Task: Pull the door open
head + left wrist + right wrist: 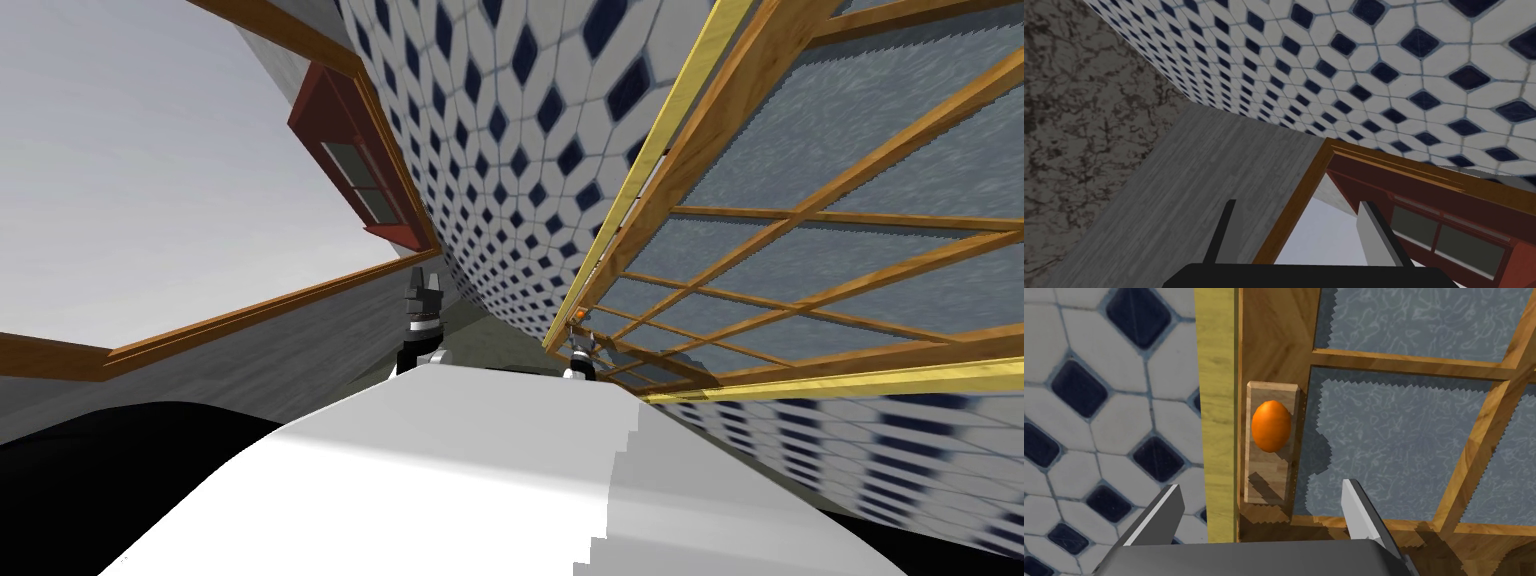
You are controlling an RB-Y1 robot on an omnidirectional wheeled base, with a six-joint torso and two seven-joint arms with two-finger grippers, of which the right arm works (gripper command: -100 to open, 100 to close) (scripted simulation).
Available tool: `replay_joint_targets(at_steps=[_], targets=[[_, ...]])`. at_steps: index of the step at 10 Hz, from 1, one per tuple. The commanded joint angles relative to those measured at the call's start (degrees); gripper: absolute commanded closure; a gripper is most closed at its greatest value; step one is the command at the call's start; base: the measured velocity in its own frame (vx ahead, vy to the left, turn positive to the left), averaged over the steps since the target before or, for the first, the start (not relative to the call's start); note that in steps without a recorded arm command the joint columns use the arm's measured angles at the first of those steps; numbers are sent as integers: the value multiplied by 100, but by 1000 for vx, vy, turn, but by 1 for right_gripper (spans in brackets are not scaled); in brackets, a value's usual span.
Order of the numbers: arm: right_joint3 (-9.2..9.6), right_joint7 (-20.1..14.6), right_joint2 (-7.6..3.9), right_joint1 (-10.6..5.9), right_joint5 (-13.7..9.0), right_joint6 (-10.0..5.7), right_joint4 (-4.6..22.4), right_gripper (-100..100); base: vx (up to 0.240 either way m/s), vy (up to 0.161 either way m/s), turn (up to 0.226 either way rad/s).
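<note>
— Where is the left hand (pixel 424 292)?
— Raised in front of me, left of the door (pixel 800 200). Its fingers are spread and hold nothing.
— And the door?
— On the right, wooden bars over frosted panes, with a yellow strip (pixel 1216 413) beside the tiled wall (pixel 1099 413). The orange knob (pixel 1271 426) sits on a small wooden plate (pixel 1274 463) near that strip.
— The right hand (pixel 1261 485)?
— Released and aimed at the knob. It seems short of touching, though depth is hard to judge.

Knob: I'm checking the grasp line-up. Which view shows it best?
The right wrist view: the orange knob is large and unblocked, ahead of the open right gripper. The head view shows it tiny at the door edge. The left wrist view faces tiled wall.
</note>
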Motion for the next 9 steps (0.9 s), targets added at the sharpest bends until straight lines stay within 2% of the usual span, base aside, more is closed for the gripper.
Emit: replay_joint_targets(at_steps=[1, 3, 4, 5, 6, 9], targets=[[31, -246, 17, 1, -89, 18, -29, -100, -50, -8, 34], [64, -474, 37, -6, -181, 31, -47, -100, -47, -9, 21], [52, -386, 29, 0, -151, 31, -49, -100, -20, -5, 4], [32, -546, -93, 55, -185, -4, -9, -100, 140, -39, 66], [25, -594, -137, 74, -195, -16, 5, -100, 195, 1, 102], [-30, -927, -444, 210, -265, -107, 107, -100, 204, -11, 102]])
